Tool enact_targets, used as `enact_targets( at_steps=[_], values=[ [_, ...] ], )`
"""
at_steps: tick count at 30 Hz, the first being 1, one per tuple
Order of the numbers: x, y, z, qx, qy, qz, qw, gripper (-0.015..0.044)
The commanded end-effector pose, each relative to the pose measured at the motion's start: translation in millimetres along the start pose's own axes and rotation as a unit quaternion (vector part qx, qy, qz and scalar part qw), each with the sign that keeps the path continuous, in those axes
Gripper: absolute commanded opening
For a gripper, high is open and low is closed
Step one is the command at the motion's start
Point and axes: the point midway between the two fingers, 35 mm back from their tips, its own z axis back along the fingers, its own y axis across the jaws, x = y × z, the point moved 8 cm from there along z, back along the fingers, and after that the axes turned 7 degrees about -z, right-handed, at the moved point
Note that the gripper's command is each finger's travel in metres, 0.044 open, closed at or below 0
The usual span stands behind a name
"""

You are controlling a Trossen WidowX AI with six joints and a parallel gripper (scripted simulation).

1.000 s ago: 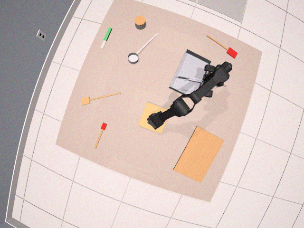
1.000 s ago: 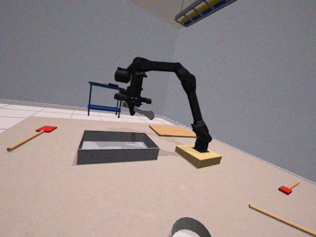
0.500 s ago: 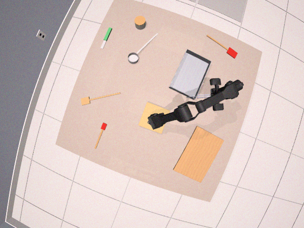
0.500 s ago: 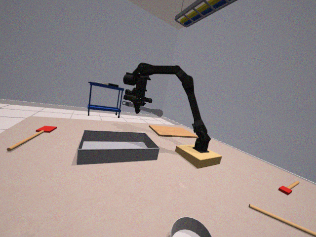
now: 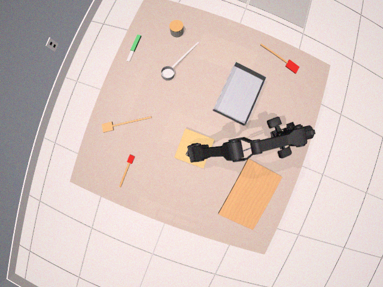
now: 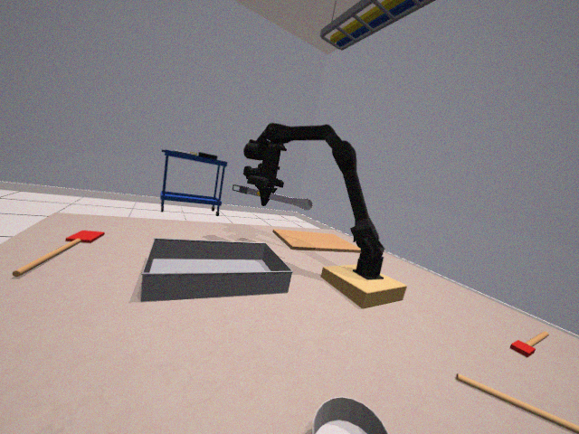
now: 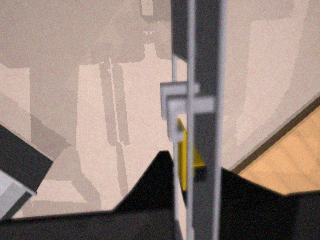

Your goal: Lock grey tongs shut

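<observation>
1. Fingers of the black parallel-jaw gripper (image 5: pixel 279 137) (image 6: pixel 264 201) (image 7: pixel 193 162) stand nearly together, clamped on the long grey metal tongs (image 5: pixel 246 149) (image 6: pixel 294 201) (image 7: pixel 206 125). Their dark, tapered tips flank the tongs in the wrist view.
2. The tongs hang in the air, above the tabletop and apart from the wooden board. In the exterior view they slope, their broad, rounded end lower than their squared, frame-like end.
3. Seen from the wrist, the tongs show dark grey faces with paler, straight edges running lengthwise. Pale, angular bracket-like pieces and a yellow wedge-shaped piece sit along them. Whether the hinge lock is engaged, I cannot tell.
4. The rectangular wooden board (image 5: pixel 250 194) (image 6: pixel 315 240) (image 7: pixel 295 155) lies flat, its orange-brown surface streaked with fine grain. Its side is darker in the wrist view.
5. The dark grey, straight-walled roasting tin (image 5: pixel 240 92) (image 6: pixel 214 286) (image 7: pixel 22 155) has a pale, smooth-looking floor; the tongs are outside it.
6. Both stand on a matt, pinkish-beige tabletop (image 5: pixel 154 200) (image 6: pixel 186 350) (image 7: pixel 135 100) with a faintly speckled look. The arm rises from a yellow rectangular block (image 5: pixel 182 151) (image 6: pixel 383 297), well apart from the gripper.
</observation>
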Motion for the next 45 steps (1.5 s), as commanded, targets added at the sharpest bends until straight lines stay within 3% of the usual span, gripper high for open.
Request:
enact_targets(
  at_steps=[1, 13, 45],
  values=[
    [-1.0, -23.9, 2.9, 0.001, -0.003, 0.037, 0.999, -0.0150],
    [-3.3, -45.2, 3.1, -0.001, -0.003, 0.067, 0.998, -0.0150],
    [-71.8, -225.9, 3.9, -0.008, 0.005, 0.333, 0.943, -0.0150]
  ],
)
